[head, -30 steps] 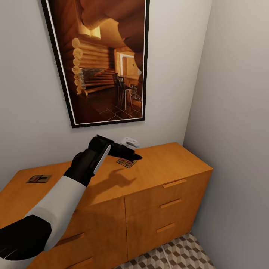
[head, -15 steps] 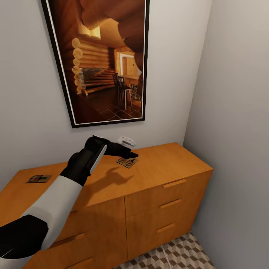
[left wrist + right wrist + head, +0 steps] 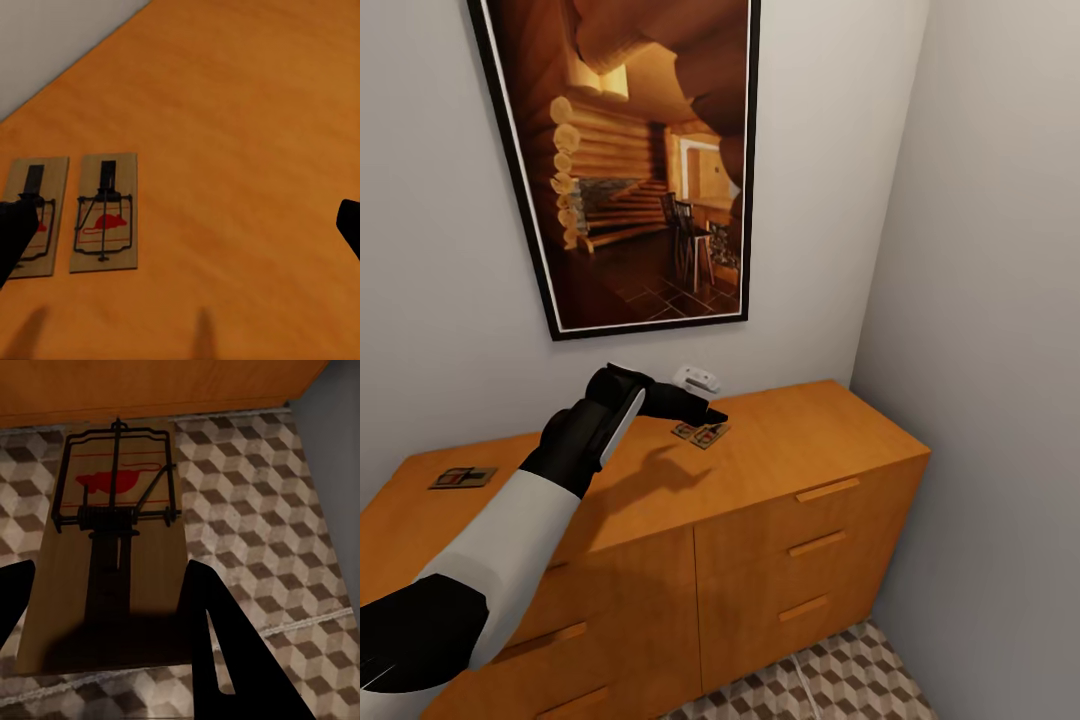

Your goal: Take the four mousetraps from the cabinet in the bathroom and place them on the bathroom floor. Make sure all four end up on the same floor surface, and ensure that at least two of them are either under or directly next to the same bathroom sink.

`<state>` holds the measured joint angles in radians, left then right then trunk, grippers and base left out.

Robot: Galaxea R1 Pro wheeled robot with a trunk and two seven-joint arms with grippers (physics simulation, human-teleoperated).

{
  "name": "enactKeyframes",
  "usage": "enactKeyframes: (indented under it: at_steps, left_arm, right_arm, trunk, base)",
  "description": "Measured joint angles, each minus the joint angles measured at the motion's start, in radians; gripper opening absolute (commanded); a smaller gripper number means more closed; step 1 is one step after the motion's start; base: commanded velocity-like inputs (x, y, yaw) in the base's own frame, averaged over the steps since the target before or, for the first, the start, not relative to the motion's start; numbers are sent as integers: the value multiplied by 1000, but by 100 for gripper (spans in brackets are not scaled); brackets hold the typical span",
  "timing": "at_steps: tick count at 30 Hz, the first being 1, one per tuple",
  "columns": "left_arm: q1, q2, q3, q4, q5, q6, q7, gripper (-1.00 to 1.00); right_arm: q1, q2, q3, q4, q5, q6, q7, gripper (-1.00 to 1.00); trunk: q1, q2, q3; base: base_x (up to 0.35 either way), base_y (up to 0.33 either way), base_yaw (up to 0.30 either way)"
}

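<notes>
Mousetrap [image 3: 112, 547] clamped between right jaws above bathroom floor [image 3: 255, 510], left jaws spread wide above two mousetraps [image 3: 105, 212].

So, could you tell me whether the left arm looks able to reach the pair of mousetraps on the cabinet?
Probably yes: the left gripper hovers open just above the two mousetraps, with nothing between.

text: none legible | labels: none | mousetraps [image 3: 105, 214]: red mark only, no lettering
</notes>
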<state>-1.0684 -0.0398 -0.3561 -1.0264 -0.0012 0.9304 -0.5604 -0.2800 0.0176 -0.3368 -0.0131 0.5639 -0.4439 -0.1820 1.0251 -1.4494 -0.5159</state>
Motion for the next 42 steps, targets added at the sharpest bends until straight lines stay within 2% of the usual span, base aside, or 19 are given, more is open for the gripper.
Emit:
enactKeyframes:
  at_steps: [42]
  left_arm:
    - [0,-2,-1,18,0,0,0,100]
  right_arm:
    - [0,1,0,0,0,13,1,-100]
  trunk:
    - [0,0,-50]
  base:
    - [0,0,0]
